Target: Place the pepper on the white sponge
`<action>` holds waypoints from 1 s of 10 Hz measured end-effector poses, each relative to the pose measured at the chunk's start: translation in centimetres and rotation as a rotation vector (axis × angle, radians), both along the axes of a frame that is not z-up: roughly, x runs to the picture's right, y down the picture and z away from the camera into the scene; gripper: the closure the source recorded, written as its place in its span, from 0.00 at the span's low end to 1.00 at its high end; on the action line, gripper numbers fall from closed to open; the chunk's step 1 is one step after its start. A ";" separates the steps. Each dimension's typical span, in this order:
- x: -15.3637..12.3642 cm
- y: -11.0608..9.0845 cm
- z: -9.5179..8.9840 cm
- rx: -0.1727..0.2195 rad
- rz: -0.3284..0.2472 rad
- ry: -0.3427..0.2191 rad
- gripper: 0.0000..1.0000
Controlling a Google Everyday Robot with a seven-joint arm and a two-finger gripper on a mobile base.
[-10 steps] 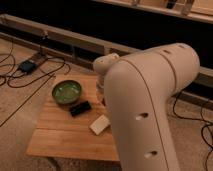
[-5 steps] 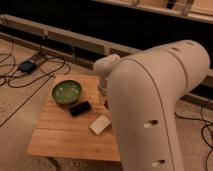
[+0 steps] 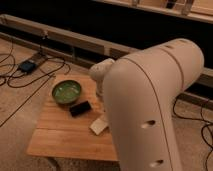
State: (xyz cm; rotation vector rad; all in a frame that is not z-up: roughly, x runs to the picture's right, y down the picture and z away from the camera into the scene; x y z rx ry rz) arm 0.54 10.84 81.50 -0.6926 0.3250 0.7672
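Observation:
The white sponge [image 3: 98,125] lies on the wooden table [image 3: 60,136], near its right side, with its right end hidden behind my big cream arm [image 3: 150,100]. The arm fills the right half of the camera view and reaches down over the table's far right. The gripper is out of sight behind the arm. The pepper is hidden or out of view.
A green bowl [image 3: 66,91] stands at the table's back left. A flat black rectangular object [image 3: 80,108] lies between the bowl and the sponge. Cables and a dark box [image 3: 27,65] lie on the floor to the left. A dark low wall runs behind.
The arm has swung slightly left and nearer, covering a little more of the table's right side and the sponge's end. The objects on the table have not moved.

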 end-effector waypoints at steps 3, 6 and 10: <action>-0.5 1.9 -0.8 -0.010 -0.031 -0.038 1.00; -1.1 3.5 -1.6 -0.013 -0.053 -0.068 1.00; -2.7 5.6 -2.3 -0.026 -0.097 -0.104 1.00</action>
